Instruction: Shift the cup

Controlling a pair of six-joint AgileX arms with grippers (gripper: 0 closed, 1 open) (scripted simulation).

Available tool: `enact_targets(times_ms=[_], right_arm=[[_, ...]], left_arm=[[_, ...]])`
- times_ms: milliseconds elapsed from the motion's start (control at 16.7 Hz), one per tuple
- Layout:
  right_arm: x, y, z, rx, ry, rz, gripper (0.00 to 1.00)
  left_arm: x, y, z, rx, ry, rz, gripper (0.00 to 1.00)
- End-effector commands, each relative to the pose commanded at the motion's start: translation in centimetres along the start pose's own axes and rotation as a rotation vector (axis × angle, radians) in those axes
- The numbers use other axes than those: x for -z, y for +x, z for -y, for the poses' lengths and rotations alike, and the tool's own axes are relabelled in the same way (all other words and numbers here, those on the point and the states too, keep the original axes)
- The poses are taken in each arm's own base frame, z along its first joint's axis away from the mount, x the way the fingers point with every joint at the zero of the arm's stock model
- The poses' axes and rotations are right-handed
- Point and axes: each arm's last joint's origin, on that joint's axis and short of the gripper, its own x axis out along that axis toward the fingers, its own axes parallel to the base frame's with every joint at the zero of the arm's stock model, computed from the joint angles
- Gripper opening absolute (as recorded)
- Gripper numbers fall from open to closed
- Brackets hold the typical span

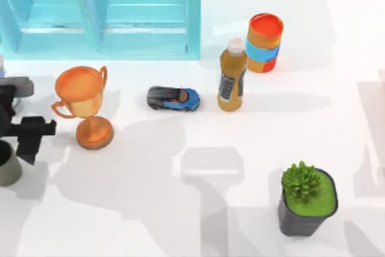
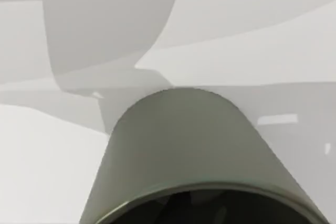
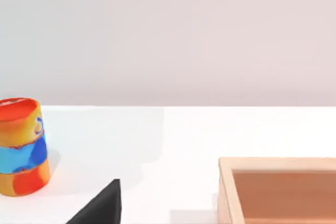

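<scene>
The cup (image 1: 7,167) is a small dark grey-olive tumbler standing upright at the far left edge of the table, cut off by the top view's border. My left gripper (image 1: 24,139) is a black shape directly beside and partly above it, between the cup and the orange trophy. In the left wrist view the cup (image 2: 184,156) is very close, with its tapered wall and dark round rim showing. My right arm is parked off to the right.
An orange two-handled trophy (image 1: 84,106) stands just right of my left gripper. Further right are a toy car (image 1: 173,99), a juice bottle (image 1: 232,82), a colourful can (image 1: 264,43) and a potted plant (image 1: 307,200). A turquoise cabinet (image 1: 102,10) lines the back. A wooden box (image 3: 278,190) appears in the right wrist view.
</scene>
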Motion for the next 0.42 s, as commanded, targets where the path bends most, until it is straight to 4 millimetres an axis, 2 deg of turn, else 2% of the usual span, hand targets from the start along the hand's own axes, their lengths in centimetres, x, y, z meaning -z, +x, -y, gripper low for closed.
enact_targets(times_ms=[60,120,420], right_arm=[[0.0,0.0,0.0,0.0,0.0,0.0,1.0],[0.0,0.0,0.0,0.0,0.0,0.0,1.0],[0.0,0.0,0.0,0.0,0.0,0.0,1.0]], left_arm=[[0.0,0.0,0.0,0.0,0.0,0.0,0.98],[0.0,0.0,0.0,0.0,0.0,0.0,1.0],[0.0,0.0,0.0,0.0,0.0,0.0,1.0]])
